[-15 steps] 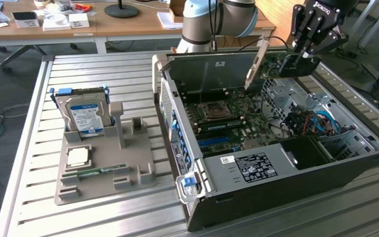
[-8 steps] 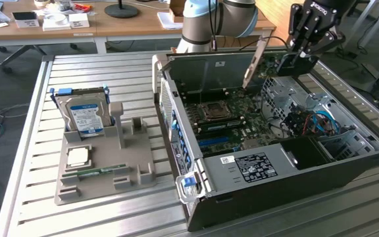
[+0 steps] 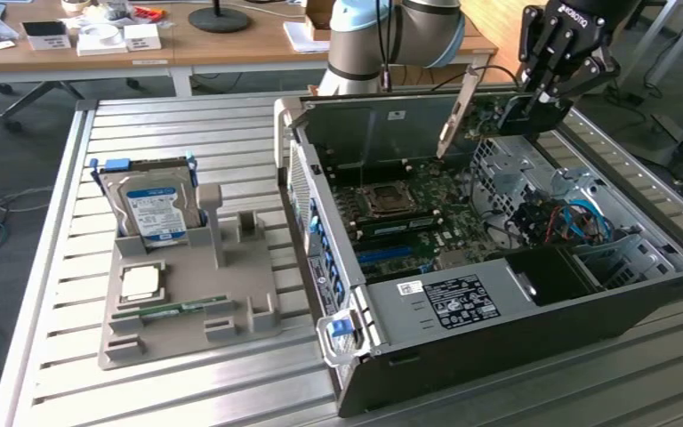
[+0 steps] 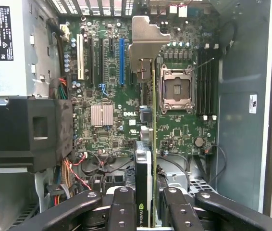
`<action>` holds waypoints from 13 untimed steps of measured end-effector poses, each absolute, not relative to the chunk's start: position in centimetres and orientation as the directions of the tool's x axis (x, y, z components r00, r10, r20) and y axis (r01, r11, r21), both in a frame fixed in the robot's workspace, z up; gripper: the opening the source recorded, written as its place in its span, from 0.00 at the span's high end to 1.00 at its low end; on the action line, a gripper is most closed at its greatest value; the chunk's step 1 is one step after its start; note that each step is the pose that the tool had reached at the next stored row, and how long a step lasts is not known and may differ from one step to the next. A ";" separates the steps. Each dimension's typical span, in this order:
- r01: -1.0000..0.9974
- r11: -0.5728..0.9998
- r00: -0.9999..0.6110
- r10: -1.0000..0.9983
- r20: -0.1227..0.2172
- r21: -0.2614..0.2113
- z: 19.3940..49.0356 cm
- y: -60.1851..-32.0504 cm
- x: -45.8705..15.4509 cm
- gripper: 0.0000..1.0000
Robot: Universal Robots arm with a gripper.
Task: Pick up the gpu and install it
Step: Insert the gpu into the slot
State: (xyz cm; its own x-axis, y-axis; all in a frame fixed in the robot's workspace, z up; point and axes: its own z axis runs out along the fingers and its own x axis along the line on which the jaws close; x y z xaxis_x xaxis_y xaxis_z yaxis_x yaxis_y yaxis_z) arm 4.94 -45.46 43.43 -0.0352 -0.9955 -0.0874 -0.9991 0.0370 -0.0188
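**A:** What is the biggest thing on the slatted table (image 3: 199, 391)?

**B:** The open computer case (image 3: 484, 347), with its motherboard (image 3: 419, 218) exposed inside.

**A:** And the grey holder (image 3: 241, 307) at the exterior view's left?

**B:** It carries an upright hard drive (image 3: 152, 213), plus a processor chip (image 3: 140, 283) and a memory stick (image 3: 184, 308) lying flat.

**A:** The gripper (image 3: 539, 98)?

**B:** It is over the case's far side, fingers clamped on the gpu (image 3: 502, 116). The card is held on edge above the motherboard.

The gpu (image 4: 143, 178) is showing black with a greenish board edge; the motherboard (image 4: 107, 86) is looking green, one slot (image 4: 121, 60) blue; the hard drive (image 3: 156, 213) is wearing a blue-white label.
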 end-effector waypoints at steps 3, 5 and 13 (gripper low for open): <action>-0.999 0.037 -0.035 -0.996 -0.088 -0.019 43.4 -45.5 4.9 0.73; -0.999 0.037 -0.035 -0.996 -0.087 -0.019 43.4 -45.6 4.9 0.73; -0.999 0.037 -0.035 -0.996 -0.087 -0.019 43.4 -45.8 4.9 0.73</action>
